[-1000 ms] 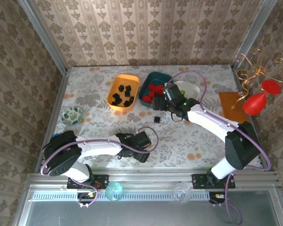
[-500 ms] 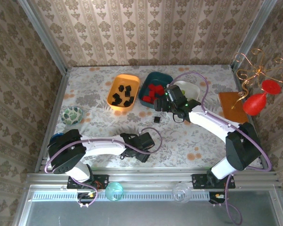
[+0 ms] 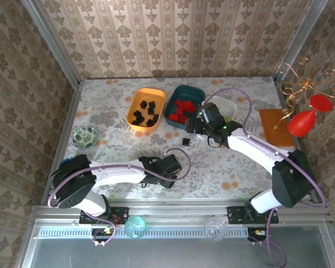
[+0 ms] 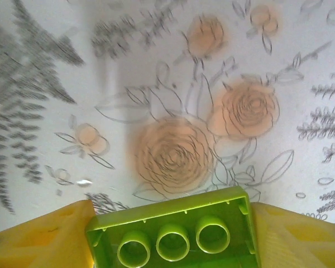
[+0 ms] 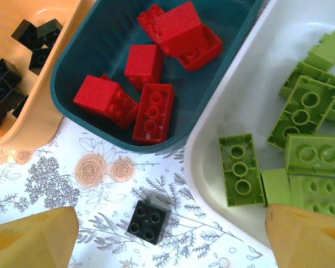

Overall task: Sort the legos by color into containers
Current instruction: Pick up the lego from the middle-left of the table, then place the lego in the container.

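My left gripper (image 4: 170,239) is shut on a translucent lime-green brick (image 4: 173,231), studs' underside facing the camera, just above the flowered cloth; from above it sits at the near middle (image 3: 166,167). My right gripper (image 5: 170,241) stands open over a lone black brick (image 5: 148,221), which lies on the cloth (image 3: 185,142) in front of the tubs. The orange tub (image 3: 131,114) holds several black bricks (image 5: 5,84). Red bricks (image 5: 148,114) fill the dark teal tub (image 5: 64,84). Lime-green bricks (image 5: 240,170) lie in the white tub (image 5: 212,145).
A patterned glass bowl (image 3: 85,135) and a blue cup (image 3: 67,162) stand at the left edge. A wooden board (image 3: 273,125) and a red ornament (image 3: 304,120) are at the right. Metal rails and patterned walls enclose the table.
The right gripper has drifted slightly right and nearer, staying open above the black brick. The left gripper, with the green brick, has barely shifted.
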Motion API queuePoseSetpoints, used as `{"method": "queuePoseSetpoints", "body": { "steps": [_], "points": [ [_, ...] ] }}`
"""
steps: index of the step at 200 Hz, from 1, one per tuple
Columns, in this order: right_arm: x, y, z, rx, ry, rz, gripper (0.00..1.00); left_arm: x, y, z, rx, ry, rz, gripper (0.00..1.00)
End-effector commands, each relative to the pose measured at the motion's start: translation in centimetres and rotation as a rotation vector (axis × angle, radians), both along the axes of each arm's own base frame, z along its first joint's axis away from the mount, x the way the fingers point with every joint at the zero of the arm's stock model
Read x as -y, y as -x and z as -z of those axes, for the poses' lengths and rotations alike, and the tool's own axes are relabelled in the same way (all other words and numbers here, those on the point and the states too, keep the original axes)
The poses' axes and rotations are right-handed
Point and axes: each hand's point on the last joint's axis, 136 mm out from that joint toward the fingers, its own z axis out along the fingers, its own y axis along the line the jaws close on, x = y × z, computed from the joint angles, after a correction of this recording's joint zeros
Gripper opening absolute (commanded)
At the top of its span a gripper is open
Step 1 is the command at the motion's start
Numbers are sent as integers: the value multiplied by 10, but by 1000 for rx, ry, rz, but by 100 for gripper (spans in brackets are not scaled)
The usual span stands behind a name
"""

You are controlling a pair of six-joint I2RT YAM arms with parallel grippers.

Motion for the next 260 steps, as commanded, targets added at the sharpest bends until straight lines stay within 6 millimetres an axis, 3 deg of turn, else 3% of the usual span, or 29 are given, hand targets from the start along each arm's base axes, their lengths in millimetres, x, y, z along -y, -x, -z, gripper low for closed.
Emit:
{"method": "queuePoseSetpoints", "body": {
  "steps": [1,30,60,89,120,159,181,209,235,260],
  "points": [
    [19,6,-16,50,-26,86,88,13,-32,-43,97,84,-1,63],
    [39,23,-29,95,-50,149,88,37,-81,-82,160,227,-19,62],
    [55,39,-41,144,-80,196,89,87,-132,-114,200,353,12,61],
    [66,50,-54,183,-87,216,89,137,-169,-136,216,431,61,62],
    [73,58,-57,199,-83,229,89,181,-196,-142,203,482,100,62],
    [78,65,-57,214,-95,233,89,216,-229,-128,170,519,79,63],
    [78,67,-54,210,-96,231,89,229,-241,-124,147,561,57,67],
    [76,68,-48,192,-92,223,89,235,-250,-136,132,629,40,78],
    [74,66,-44,181,-96,218,90,223,-255,-156,154,670,15,85],
    [68,65,-40,169,-105,199,89,197,-259,-179,188,713,-24,89]
  ]
}}
